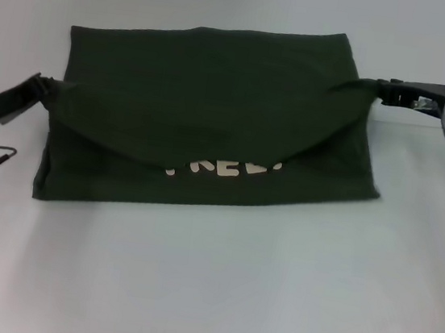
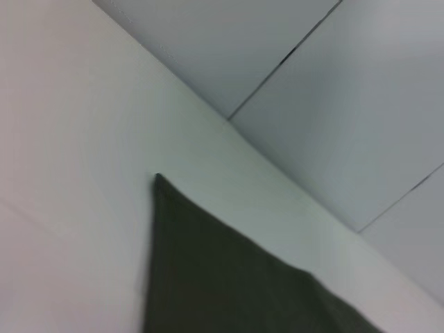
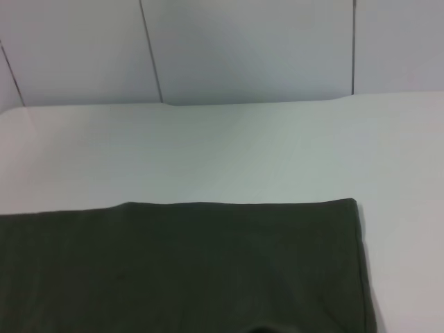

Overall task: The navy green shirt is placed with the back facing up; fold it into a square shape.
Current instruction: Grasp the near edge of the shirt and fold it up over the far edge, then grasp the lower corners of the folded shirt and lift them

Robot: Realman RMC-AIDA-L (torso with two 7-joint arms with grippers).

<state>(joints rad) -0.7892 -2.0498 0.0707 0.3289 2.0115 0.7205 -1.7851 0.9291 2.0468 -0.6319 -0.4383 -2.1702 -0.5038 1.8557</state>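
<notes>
dark green shirt (image 3: pixel 180 267) flat on white table (image 3: pixel 222 152), panelled wall (image 3: pixel 243 48) behind

Plain white table (image 1: pixel 207 294), dark green shirt (image 1: pixel 215 92) lay partly folded on it, stretched between the left claw (image 1: pixel 44 86) and right claw (image 1: pixel 378 90)

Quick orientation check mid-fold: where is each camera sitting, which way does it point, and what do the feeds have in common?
Head view: high on the robot, facing forward and down at the navy green shirt on the table; left claw and right claw each pinch a side.
Left wrist view: low beside the table, looking across a shirt corner toward the wall; no claw visible.
Right wrist view: low over the shirt, facing the wall; no claw visible.
Shared: shirt and table.
</notes>
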